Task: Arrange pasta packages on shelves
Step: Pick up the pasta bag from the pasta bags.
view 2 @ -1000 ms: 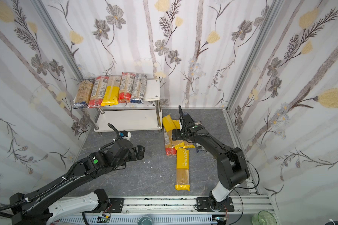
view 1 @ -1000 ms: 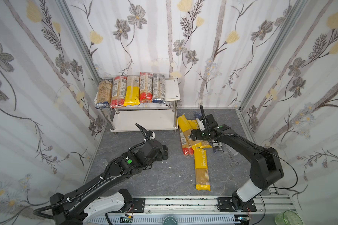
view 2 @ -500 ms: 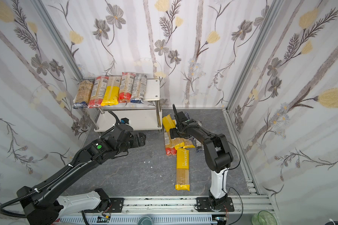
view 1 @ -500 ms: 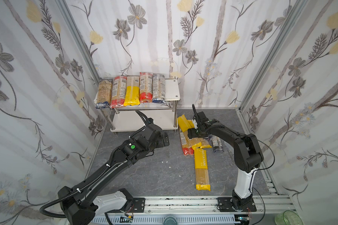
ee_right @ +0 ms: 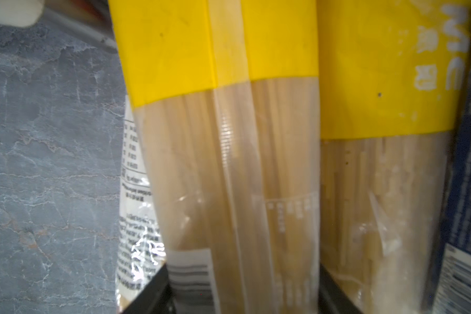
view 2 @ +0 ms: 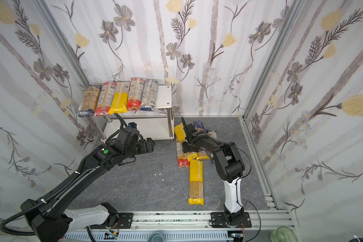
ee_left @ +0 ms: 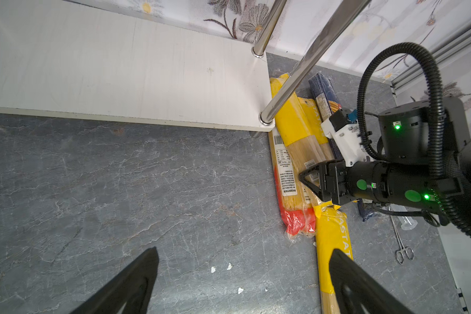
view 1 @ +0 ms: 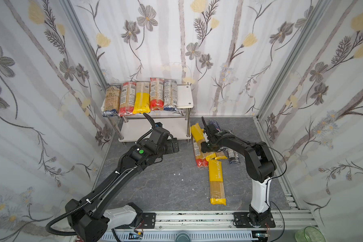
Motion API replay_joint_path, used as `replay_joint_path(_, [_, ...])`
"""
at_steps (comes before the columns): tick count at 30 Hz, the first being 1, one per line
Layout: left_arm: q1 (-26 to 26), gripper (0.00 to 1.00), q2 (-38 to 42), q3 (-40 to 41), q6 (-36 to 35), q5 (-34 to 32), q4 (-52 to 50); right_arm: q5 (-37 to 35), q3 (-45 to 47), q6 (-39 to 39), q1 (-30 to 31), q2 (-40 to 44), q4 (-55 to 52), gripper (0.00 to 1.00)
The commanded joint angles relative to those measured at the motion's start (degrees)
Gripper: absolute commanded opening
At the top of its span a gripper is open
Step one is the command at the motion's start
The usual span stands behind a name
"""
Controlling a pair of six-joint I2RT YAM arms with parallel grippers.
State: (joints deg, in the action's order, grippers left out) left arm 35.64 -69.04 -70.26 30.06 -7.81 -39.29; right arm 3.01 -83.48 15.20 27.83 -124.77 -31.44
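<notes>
Nearest the rail, a lone packet (view 1: 216,180) lies by itself on the grey floor (view 1: 155,184), its long axis running near to far, with the yellow label on its far half. Just beyond it sits the pile (view 1: 199,155) of remaining packets, all lying roughly the same way and partly overlapping. The right gripper (view 1: 205,147) is down on the pile's left part. In the right wrist view its jaws stand either side of a yellow-ended packet (ee_right: 229,163), across its width and close against its flanks at the clear tan stretch. Whether they have clamped it or only bracket it I cannot tell. That packet's yellow end points far, toward the wall, and it rests beside the right-hand foot of the shelves (view 1: 188,125).

The left gripper (view 1: 174,144) hangs over bare floor left of the pile, jaws spread wide and holding nothing, just in front of the lower board (view 1: 134,130).

From the right gripper the shelves lie left and farther off. The lower board is bare. The upper board (view 1: 184,96) carries five packets (view 1: 142,97) in a row, long axes near to far, with free space only at its right end. The bracketed packet already lies about parallel to that row, so the carry looks to be mostly up, left and far with little turning, and the right arm is the nearer one to it
</notes>
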Motion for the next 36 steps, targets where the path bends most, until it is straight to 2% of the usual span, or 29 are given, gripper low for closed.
replay_joint_path(1, [-0.4, 1.0, 0.35, -0.58, -1.06, 0.79, 0.36, 0.37, 2.0, 0.99, 0.02, 1.04, -0.49, 0.39])
replay_joint_path(8, [-0.53, 1.0, 3.48, -0.91, 3.48, 0.44, -0.28, 7.5, 7.33, 0.45, -1.9, 7.55, 1.59, 0.11])
replay_joint_path(11, [-0.44, 1.0, 4.55, -0.87, 5.45, 1.16, -0.9, 11.06, 10.26, 1.7, -2.73, 12.56, 2.98, 0.11])
replay_joint_path(17, [0.43, 1.0, 5.12, -0.05, 8.25, -1.53, -2.62, 17.86, 13.3, 3.49, -2.97, 22.67, 3.25, 0.12])
replay_joint_path(24, [2.69, 1.0, 4.47, -1.01, 9.33, -3.74, -4.95, 18.54, 12.37, 6.04, -3.25, 32.74, -0.54, 0.11])
replay_joint_path(29, [4.11, 1.0, 3.49, -1.24, 8.6, -5.08, -5.69, 17.01, 5.75, 7.55, -3.66, 37.43, -5.53, 0.12])
replay_joint_path(36, [3.78, 1.0, 2.88, -3.41, 1.77, -7.21, -6.07, 16.03, -7.95, 12.01, -3.6, 36.45, -7.6, 0.12])
